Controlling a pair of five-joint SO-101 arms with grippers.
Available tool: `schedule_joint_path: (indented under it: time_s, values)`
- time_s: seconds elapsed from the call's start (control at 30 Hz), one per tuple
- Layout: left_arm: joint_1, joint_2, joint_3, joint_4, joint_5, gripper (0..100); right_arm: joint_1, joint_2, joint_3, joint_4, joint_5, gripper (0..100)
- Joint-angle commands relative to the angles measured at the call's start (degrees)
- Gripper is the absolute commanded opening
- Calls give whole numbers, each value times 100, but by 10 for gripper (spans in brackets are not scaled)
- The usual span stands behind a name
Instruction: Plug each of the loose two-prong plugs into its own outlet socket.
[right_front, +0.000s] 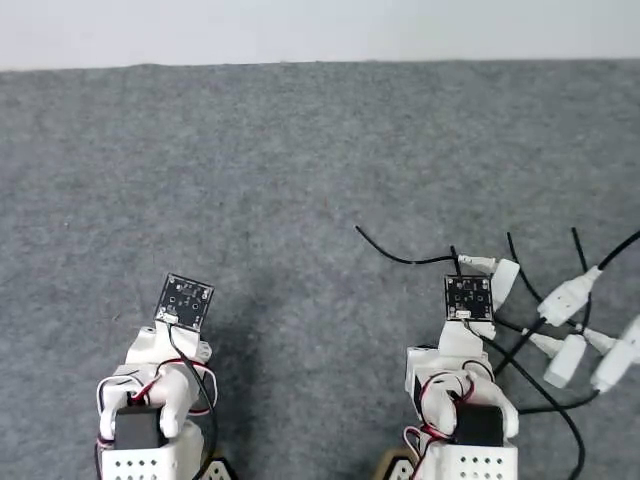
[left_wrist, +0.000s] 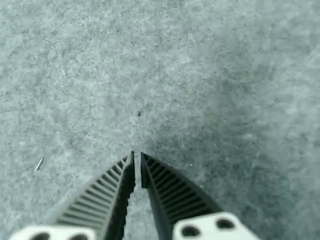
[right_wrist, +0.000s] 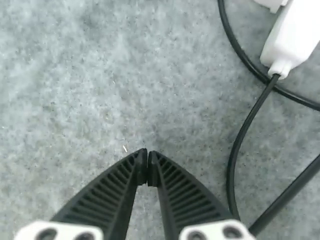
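The worktop (right_front: 300, 170) is covered with a grey carpet, felt-like, with a short and slightly rough nap. The two arms stand at its near edge, both of white plastic with red and black wires along them: the left arm (right_front: 165, 385) over bare carpet, the right arm (right_front: 465, 390) just beside the task's things. The left claw (left_wrist: 137, 157) points down at the carpet. Its two black fingers (left_wrist: 105, 200) are long wedges with ribbed inner faces, brought together to a very thin slit, and nothing is held between them. The right claw (right_wrist: 147, 155) has the same shape, and its tips meet, so it is closed and also holds nothing. The white plugs and sockets (right_front: 570, 295) lie in a loose group on the right side of the worktop, next to the right arm. They are about seven larger and smaller bodies of smooth white plastic, on thin and thicker black cables (right_front: 400, 258). Which is a plug and which is a socket I cannot tell. In the right wrist view one white body (right_wrist: 290, 40) narrows to a small collar, and from it a round, glossy black lead (right_wrist: 240, 140) comes out and curves past the right claw — near it, but not touching.
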Motion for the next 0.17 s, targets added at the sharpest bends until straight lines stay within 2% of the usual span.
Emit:
schedule_joint_path:
  time_s: [0.0,0.13]
  values:
    - [0,-123,-57,18,53,14,48,-84,105,31,-26,9]
    - [0,-123,-57,18,53,14,48,-84,105,31,-26,9]
